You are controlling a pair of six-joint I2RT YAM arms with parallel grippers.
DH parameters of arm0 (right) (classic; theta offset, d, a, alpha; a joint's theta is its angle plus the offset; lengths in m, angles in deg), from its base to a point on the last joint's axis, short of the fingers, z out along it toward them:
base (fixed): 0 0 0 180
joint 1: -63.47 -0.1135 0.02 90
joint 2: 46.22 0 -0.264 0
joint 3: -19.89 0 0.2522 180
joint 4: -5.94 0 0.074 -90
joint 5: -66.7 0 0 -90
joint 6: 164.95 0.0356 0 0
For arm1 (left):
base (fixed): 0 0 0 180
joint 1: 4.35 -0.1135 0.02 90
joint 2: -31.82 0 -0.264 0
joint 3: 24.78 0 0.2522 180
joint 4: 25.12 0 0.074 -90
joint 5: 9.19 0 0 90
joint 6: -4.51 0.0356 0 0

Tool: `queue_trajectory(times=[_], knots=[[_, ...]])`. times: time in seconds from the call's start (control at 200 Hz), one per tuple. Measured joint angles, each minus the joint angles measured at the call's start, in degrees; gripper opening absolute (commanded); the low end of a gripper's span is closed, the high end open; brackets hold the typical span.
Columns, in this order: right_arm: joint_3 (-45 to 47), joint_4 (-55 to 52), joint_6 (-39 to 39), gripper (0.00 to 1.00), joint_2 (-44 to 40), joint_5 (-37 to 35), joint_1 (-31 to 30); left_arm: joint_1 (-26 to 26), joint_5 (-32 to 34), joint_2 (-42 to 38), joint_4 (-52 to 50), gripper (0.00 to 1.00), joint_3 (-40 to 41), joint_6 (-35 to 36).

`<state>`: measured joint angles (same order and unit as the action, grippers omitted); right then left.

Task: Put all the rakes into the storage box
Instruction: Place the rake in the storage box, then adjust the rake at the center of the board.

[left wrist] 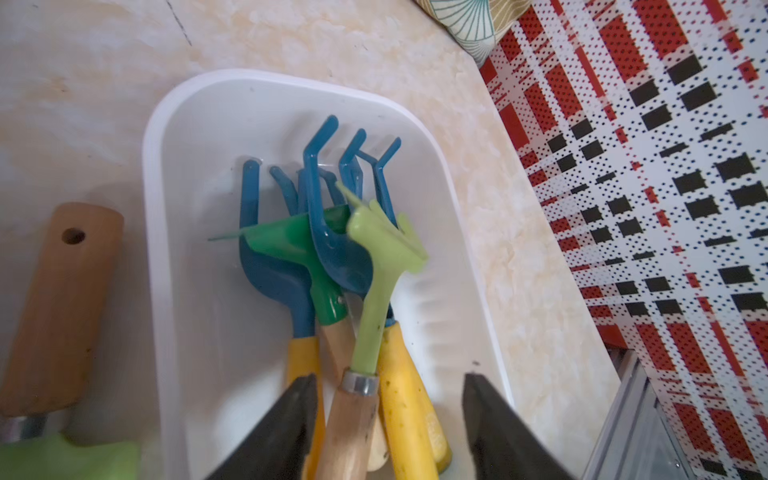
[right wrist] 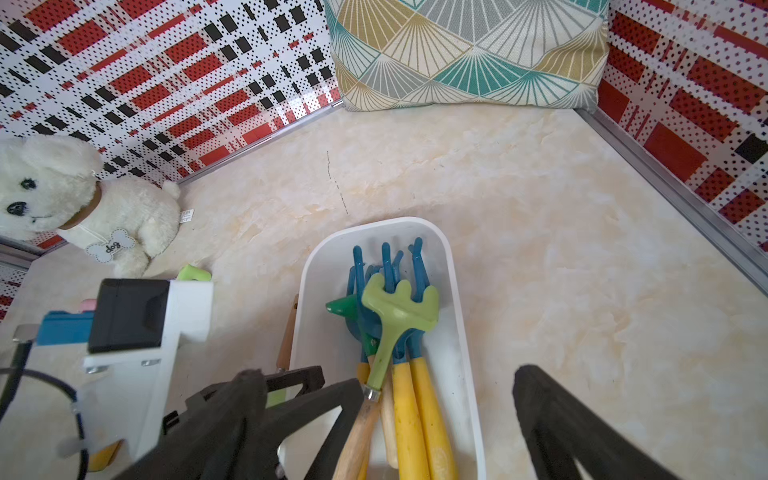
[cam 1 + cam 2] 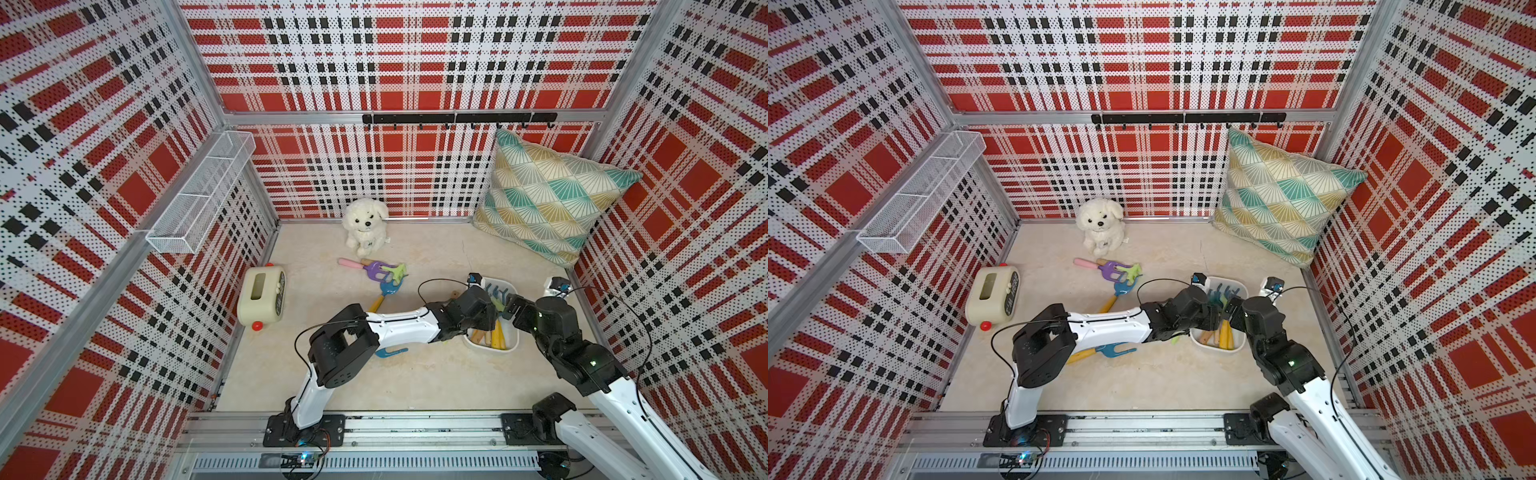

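Note:
The white storage box (image 3: 512, 347) (image 1: 166, 257) (image 2: 465, 332) sits at the right of the floor and holds several rakes with blue heads and yellow handles. On top of them lies a light green rake (image 1: 386, 245) (image 2: 401, 309) with a wooden handle. My left gripper (image 1: 388, 380) (image 3: 492, 318) hangs over the box's near end. It is open, with that wooden handle beside one finger (image 1: 286, 424) and clear of the other. My right gripper (image 2: 386, 415) (image 3: 513, 309) stands open over the same end, holding nothing.
Loose rakes lie mid-floor: purple (image 3: 372, 269), light green (image 3: 397, 272), blue (image 3: 388, 291), and another blue one (image 3: 390, 352) under my left arm. A cream gadget (image 3: 262, 299) stands left, a plush dog (image 3: 365, 226) at the back, a cushion (image 3: 552, 199) back right, and a wire basket (image 3: 203, 195) on the left wall.

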<state>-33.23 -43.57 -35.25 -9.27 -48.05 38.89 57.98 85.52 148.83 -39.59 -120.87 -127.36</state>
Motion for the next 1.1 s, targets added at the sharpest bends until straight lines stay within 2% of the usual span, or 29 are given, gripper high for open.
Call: queue_trajectory(times=[0.225,0.406,0.531,0.842,0.952,1.097], knots=[[0.0,0.0,0.0,1.00,-0.1,0.5,0.0,-0.5,0.3,-5.6,1.2,0.82,6.1,0.2],[0.0,0.0,-1.0,1.00,-0.2,3.5,0.0,-2.1,2.4,-17.7,1.6,0.92,16.5,0.8],[1.3,1.9,-3.5,1.00,-0.8,10.3,0.0,-4.8,4.6,-27.7,1.4,0.99,25.3,1.1],[8.9,8.7,-6.6,0.94,-1.1,32.6,-0.1,-17.4,7.0,-51.4,-3.1,0.99,49.7,0.4],[10.2,9.9,-6.9,0.94,0.0,36.2,-1.1,-22.8,6.4,-56.5,-5.2,0.99,55.3,-0.2],[10.4,10.8,-7.1,0.95,0.8,37.5,-4.0,-29.3,5.3,-59.5,-6.6,0.99,60.1,-0.5]])
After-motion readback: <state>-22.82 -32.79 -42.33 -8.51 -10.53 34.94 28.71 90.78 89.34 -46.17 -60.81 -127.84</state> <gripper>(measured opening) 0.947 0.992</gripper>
